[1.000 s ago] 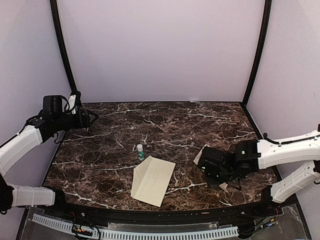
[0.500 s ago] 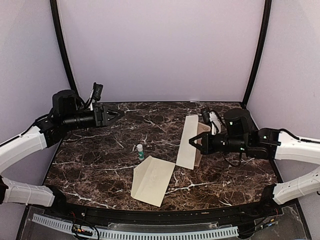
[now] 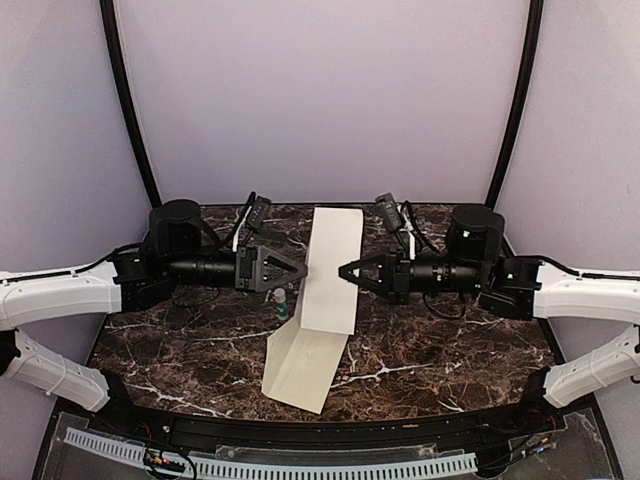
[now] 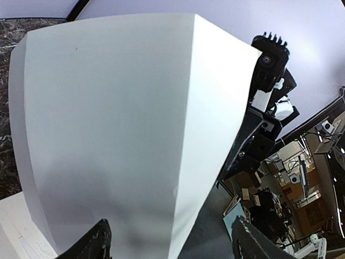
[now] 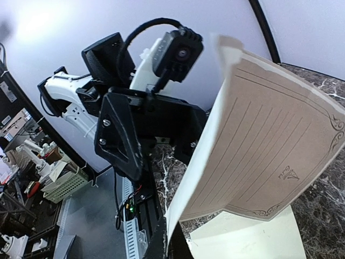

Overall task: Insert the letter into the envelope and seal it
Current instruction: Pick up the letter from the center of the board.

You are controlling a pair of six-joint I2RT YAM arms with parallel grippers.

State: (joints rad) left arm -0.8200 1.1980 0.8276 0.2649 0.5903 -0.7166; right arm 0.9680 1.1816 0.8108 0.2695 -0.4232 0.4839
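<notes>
Letter held up between the two arms, envelope flat on the desk

From above, the right gripper [image 3: 343,270] has its fingers pinched shut on the right edge of the letter [image 3: 325,250]. The sheet hangs upright over the middle of the desk [image 3: 180,325], and the left gripper [image 3: 297,270] faces it from the other side. The left wrist view only gets the sheet's blank pale back, with its own fingers [image 4: 97,247] spread wide, not closed on anything. The right wrist view is the one that shows the printed lines and border. The envelope [image 3: 300,370] lies near the middle of the near edge, with a small white-and-green tube [image 3: 281,302] just past its far corner.
</notes>
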